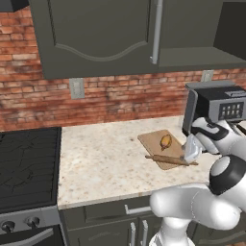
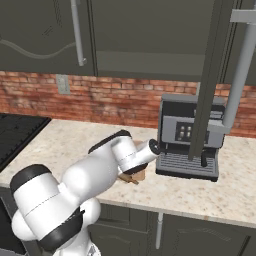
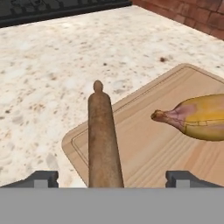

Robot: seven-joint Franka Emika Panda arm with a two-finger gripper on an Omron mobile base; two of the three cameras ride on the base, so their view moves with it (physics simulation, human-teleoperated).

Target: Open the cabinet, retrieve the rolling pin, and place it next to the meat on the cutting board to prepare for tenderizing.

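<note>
The rolling pin (image 1: 170,160) lies along the near edge of the cutting board (image 1: 153,139), its far handle (image 3: 98,85) pointing out toward the counter. The meat (image 1: 166,141) rests on the board just behind the rolling pin, and it sits to the right in the hand view (image 3: 199,117). My gripper (image 1: 191,150) hovers low over the pin's right end. It is open: the fingertips (image 3: 46,177) stand wide apart on either side of the pin (image 3: 104,140) without touching it. The wall cabinet (image 1: 197,33) stands open, and its door (image 2: 207,75) is swung out toward me.
An espresso machine (image 1: 216,105) stands on the speckled counter (image 1: 105,158) just right of the board. A black stove (image 1: 29,163) borders the counter on the left. The neighbouring wall cabinet door (image 1: 96,33) is closed. A brick wall backs the counter.
</note>
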